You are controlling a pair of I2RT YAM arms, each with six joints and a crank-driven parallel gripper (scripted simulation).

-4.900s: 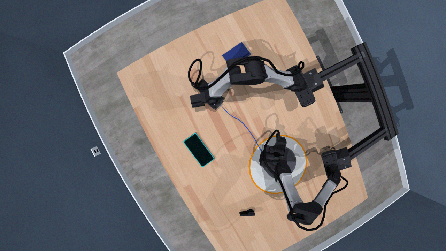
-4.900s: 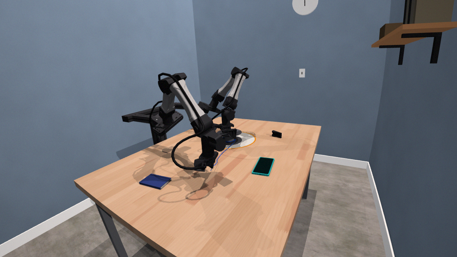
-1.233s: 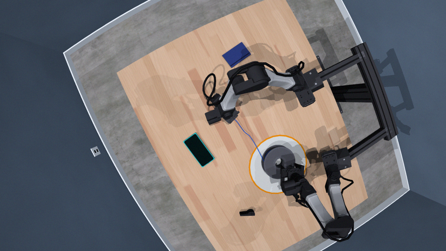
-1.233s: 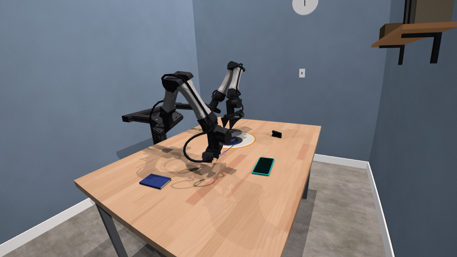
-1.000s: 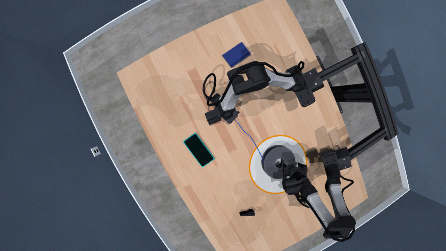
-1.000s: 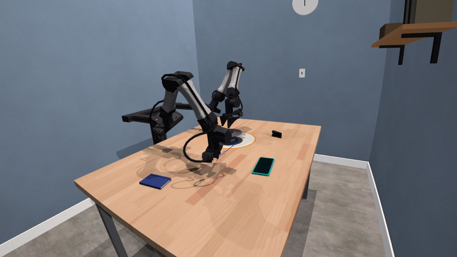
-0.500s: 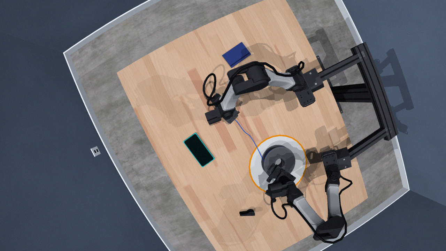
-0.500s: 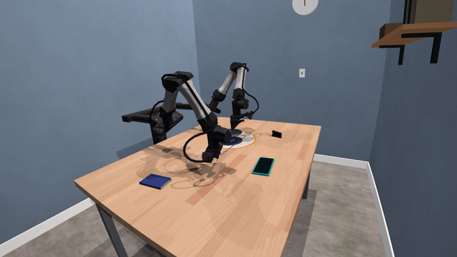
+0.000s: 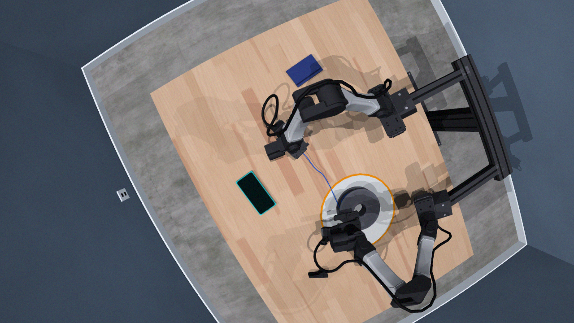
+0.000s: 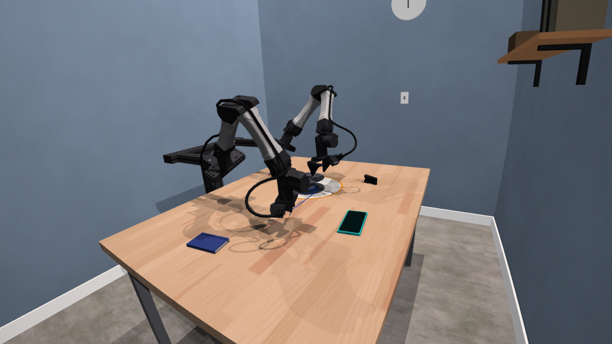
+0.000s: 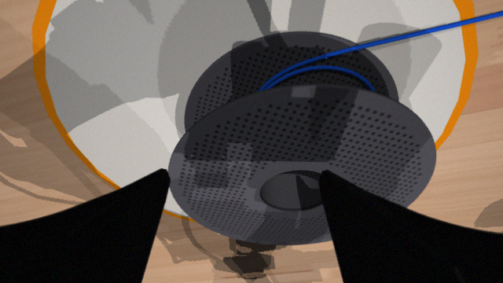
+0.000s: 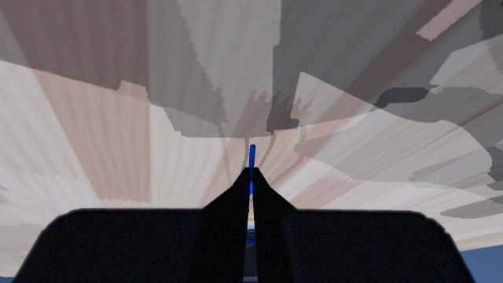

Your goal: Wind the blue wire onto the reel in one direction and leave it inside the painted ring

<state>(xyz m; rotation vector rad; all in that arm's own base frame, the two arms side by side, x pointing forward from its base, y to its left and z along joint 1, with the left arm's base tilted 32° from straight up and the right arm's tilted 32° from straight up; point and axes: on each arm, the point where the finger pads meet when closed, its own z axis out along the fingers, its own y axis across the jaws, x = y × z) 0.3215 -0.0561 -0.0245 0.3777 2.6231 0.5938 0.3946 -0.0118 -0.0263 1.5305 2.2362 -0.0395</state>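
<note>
The dark reel lies flat inside the painted ring. Blue wire shows in turns between the flanges, and a free length runs from the reel to my right gripper. That gripper is shut on the wire, low over the table, with a short end sticking out past its tips. My left gripper is open and empty, pointing down over the reel. One fingertip appears beside the upper flange's rim, the other at its centre hole; their exact height is unclear.
A teal-edged black phone and a blue notebook lie away from the ring. A small black clip lies outside the ring, on the left arm's side. Both arms' cables loop out near their wrists.
</note>
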